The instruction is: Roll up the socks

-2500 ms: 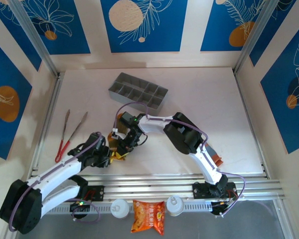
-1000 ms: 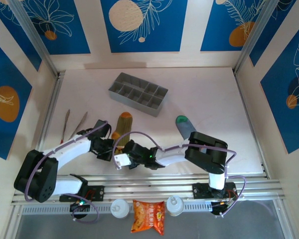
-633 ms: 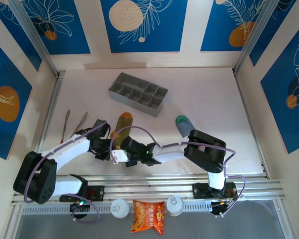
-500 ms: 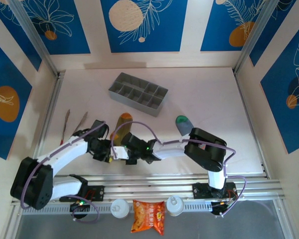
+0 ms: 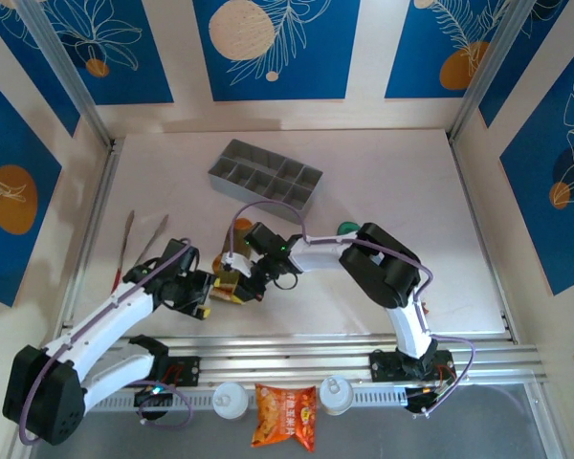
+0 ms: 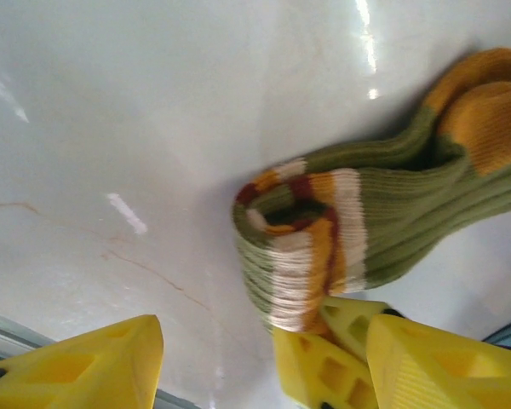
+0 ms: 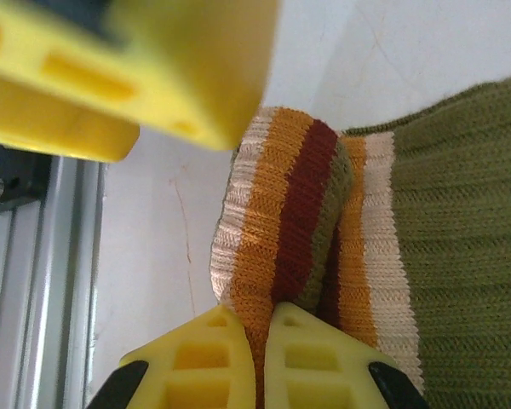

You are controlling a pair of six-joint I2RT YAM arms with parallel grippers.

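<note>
Right now my right claw [image 7: 251, 322] is clamped on the striped cuff of the olive sock [image 6: 409, 204]. Both of its yellow fingertips are pressed together, with the orange, dark red and cream bands squeezed between them.

My left claw [image 5: 207, 295] stands open and grips nothing. One of its yellow fingers [image 6: 85, 371] is spread well off to the side, and the cuff sits just ahead of the gap. Seen from my right wrist, a left finger looms just beside the cuff; I cannot tell whether it touches the fabric.

The olive sock lies on the white table [image 5: 392, 172], near the front edge and left of centre, with my two claws meeting over it. It is doubled over on itself, so the ribbed green body bends back from the cuff. Its orange end rests farther from my left claw, against the green folds.

The grey-blue sock [image 5: 347, 228] lies well apart from the olive one, farther right. Its green toe shows beside my right arm, and the arm hides the rest of it.

Toward the back of the table sits a grey divided tray [image 5: 265, 179]. A pair of tongs [image 5: 134, 251] lies off to the left. An orange snack packet [image 5: 285, 417] rests in front of the rail between my two bases.
</note>
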